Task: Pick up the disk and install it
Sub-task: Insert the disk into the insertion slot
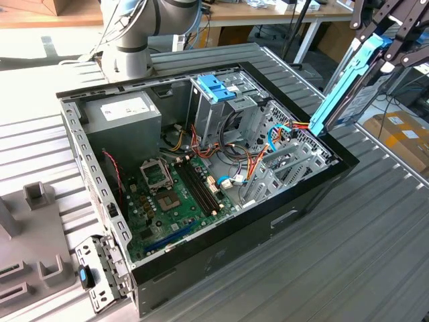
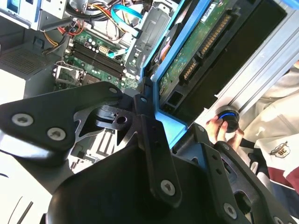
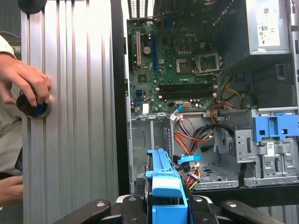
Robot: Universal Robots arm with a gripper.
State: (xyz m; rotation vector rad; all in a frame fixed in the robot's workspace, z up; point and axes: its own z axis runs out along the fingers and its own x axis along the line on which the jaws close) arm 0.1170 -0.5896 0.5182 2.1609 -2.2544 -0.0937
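I see the disk (image 1: 348, 84) at the exterior view's upper right, in the air, tilted steeply on edge, light-blue rails framing its grey body.

A robotics lab or workshop: a grey jointed robot arm (image 1: 137, 33) stands on a broad ribbed aluminium-profile table (image 1: 348, 261), where a black desktop computer case (image 1: 288, 218) lies opened on its side, its green motherboard (image 1: 161, 208) bare. Behind stand light wooden workbenches on white legs (image 1: 268, 12), and brown cardboard boxes (image 1: 402, 134) sit beyond the table at the exterior view's right
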